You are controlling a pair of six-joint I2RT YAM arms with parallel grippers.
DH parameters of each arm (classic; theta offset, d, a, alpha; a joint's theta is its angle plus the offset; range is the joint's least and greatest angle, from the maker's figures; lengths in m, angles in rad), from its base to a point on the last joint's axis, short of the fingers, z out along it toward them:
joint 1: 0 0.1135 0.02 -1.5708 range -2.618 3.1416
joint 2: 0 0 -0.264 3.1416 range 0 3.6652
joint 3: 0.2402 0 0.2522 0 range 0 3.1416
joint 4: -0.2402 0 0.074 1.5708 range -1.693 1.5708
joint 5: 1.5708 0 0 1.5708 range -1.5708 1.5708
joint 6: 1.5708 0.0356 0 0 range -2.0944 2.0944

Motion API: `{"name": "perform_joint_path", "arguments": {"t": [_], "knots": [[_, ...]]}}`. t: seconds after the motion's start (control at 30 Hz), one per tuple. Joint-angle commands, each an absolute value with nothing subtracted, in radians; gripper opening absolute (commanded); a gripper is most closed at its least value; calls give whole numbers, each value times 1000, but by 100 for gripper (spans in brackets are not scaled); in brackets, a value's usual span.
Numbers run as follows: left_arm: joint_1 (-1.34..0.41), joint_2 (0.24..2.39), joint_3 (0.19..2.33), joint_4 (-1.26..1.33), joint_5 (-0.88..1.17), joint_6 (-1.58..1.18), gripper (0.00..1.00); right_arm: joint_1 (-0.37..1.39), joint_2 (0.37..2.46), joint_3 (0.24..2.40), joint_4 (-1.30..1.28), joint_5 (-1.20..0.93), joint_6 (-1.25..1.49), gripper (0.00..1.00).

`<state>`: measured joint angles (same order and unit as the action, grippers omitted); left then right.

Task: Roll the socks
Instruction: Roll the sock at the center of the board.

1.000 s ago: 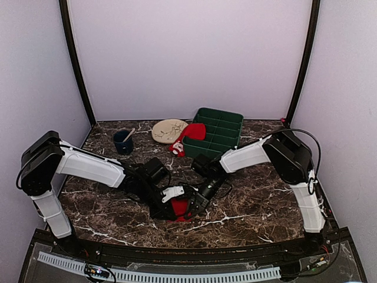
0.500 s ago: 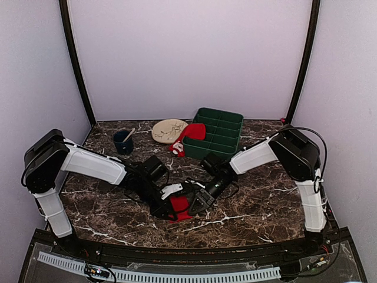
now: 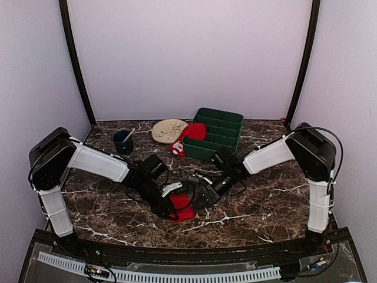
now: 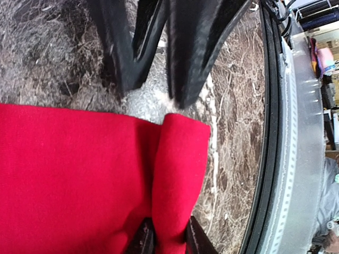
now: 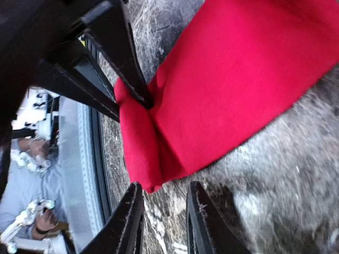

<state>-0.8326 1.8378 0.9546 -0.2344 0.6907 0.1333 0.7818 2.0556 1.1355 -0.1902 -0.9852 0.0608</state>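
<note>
One red sock (image 3: 181, 207) lies flat on the marble near the front, its near edge turned over into a narrow fold (image 4: 177, 174). My left gripper (image 4: 168, 225) is shut on that fold, with red fabric pinched between its two fingers. My right gripper (image 5: 164, 188) is open just off the fold's corner (image 5: 139, 153), nothing between its fingers. In the top view the left gripper (image 3: 169, 204) and right gripper (image 3: 203, 196) flank the sock from either side. The other sock (image 3: 192, 131) hangs over the green bin's corner, its white patterned end (image 3: 176, 148) on the table.
A green compartment bin (image 3: 221, 134) stands at the back centre. Left of it are a beige plate (image 3: 168, 130) and a dark blue cup (image 3: 122, 142) with a utensil in it. The table's front rail (image 4: 296, 159) runs close past the sock.
My right gripper has let go of the sock, opened wider and drawn back to the right. The left gripper stays on the fold, its grip slightly looser.
</note>
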Motion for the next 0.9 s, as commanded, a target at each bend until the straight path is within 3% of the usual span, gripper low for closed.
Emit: {"name": "perform_joint_path", "arguments": {"t": [0.0, 0.47, 0.87], "knots": [[-814, 1869, 948, -288, 720, 121, 21, 775, 1976, 1077, -102, -879, 65, 27], [-754, 1961, 986, -371, 884, 157, 21, 806, 1756, 872, 51, -581, 12, 26], [-733, 2039, 1040, -448, 955, 180, 21, 1025, 1670, 840, 30, -291, -153, 30]]}}
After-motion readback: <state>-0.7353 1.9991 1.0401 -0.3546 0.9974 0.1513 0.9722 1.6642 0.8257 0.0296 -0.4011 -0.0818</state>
